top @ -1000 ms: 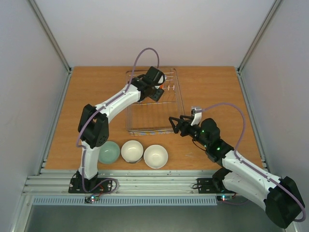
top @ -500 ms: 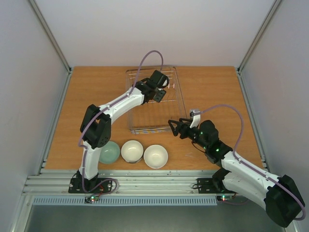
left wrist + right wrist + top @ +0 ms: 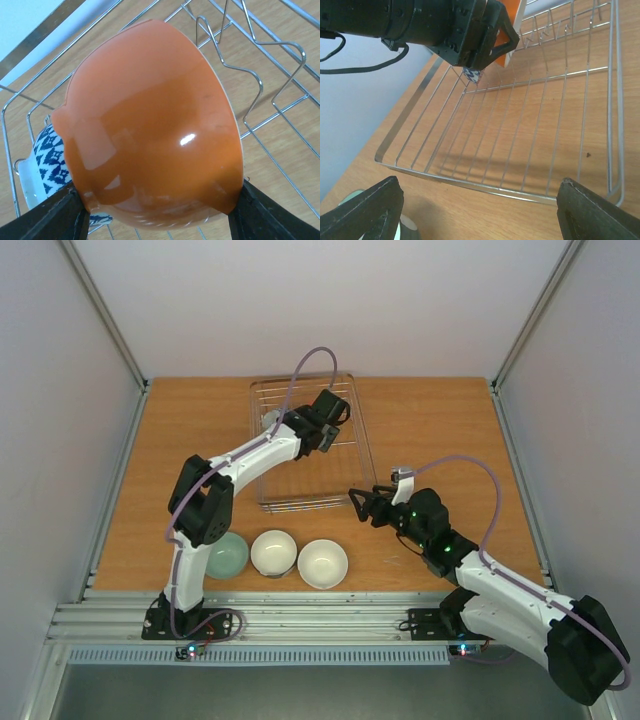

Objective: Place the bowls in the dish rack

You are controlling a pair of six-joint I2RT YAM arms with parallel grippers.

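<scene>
Left gripper (image 3: 160,215) clamps orange bowl (image 3: 150,125) within dish rack (image 3: 405,114). Blue-patterned bowl (image 3: 47,155) stands racked just to the left. Right gripper (image 3: 360,506) spread wide, empty, beside rack.

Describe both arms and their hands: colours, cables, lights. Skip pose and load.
The left arm and right arm match: white shells, black joint housings, and a lilac cable looping along each. Green lights glow on the right arm's joints. The left hand and right hand are black, with blunt wedge-shaped fingers.
</scene>
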